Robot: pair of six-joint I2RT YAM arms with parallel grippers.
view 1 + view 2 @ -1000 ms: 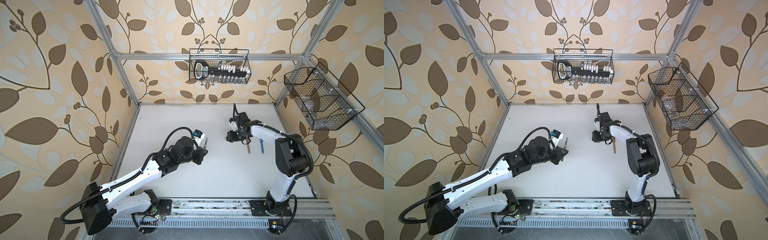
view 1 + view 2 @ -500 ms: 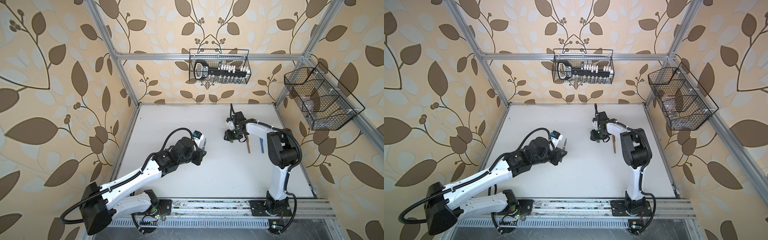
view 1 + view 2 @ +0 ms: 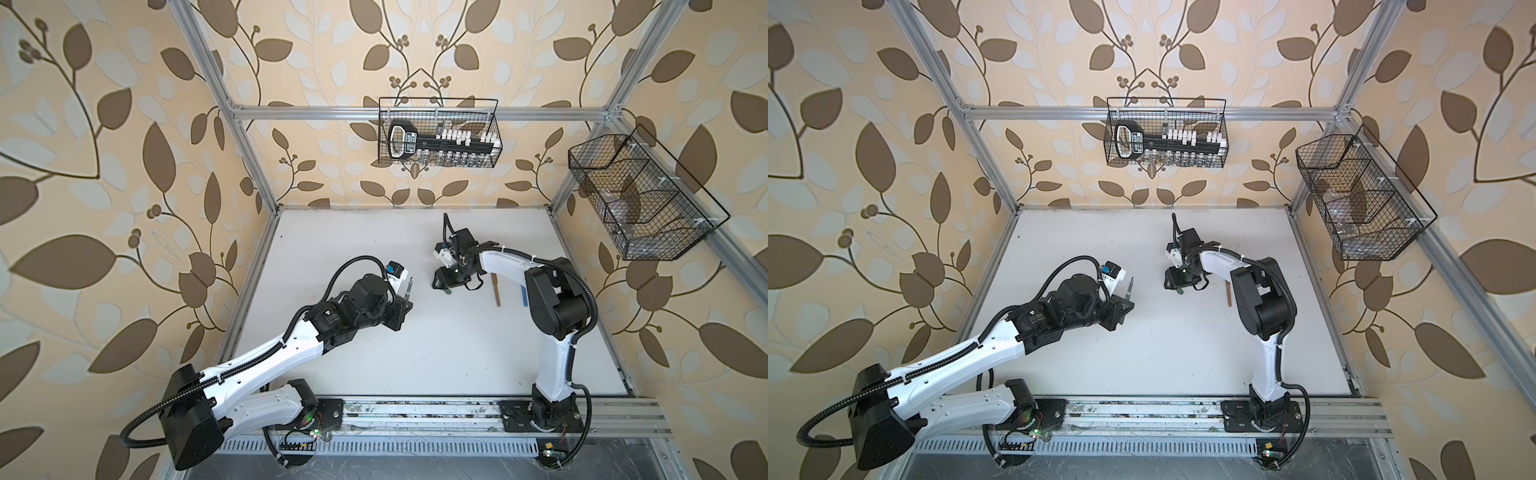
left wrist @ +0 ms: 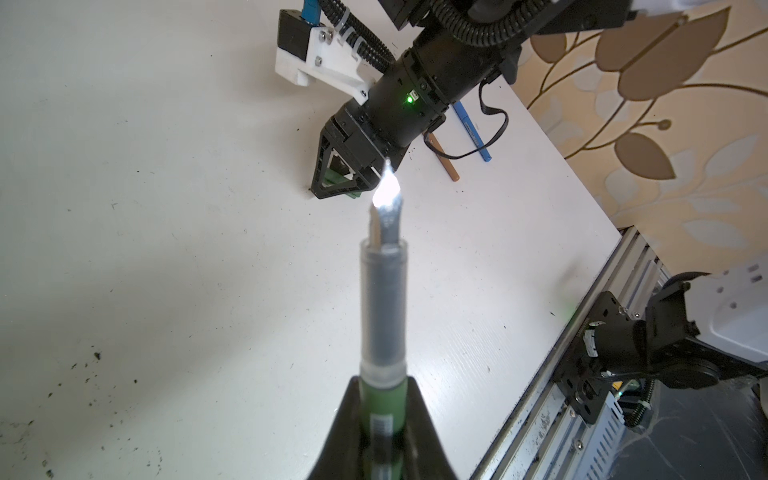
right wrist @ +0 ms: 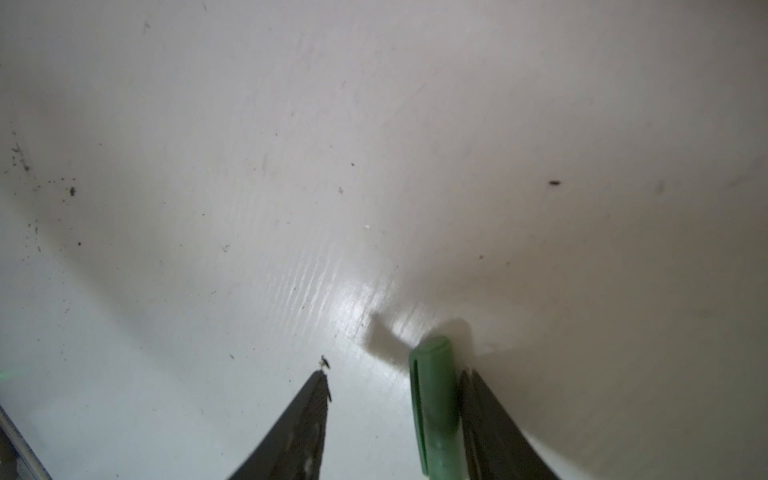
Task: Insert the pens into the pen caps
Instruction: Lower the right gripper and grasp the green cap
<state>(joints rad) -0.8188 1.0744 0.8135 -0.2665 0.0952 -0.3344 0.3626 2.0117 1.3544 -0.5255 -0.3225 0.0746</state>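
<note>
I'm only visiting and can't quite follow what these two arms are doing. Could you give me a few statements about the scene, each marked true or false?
1. The left claw holds a green pen with its tip bare. True.
2. The right claw is clamped tight on the green cap. False: its jaws stand apart, and the cap rests against only one finger.
3. A brown pen and a blue pen lie on the table near the right arm. True.
4. The green pen has its cap on. False: the cap is over at the right claw, apart from the pen.
</note>
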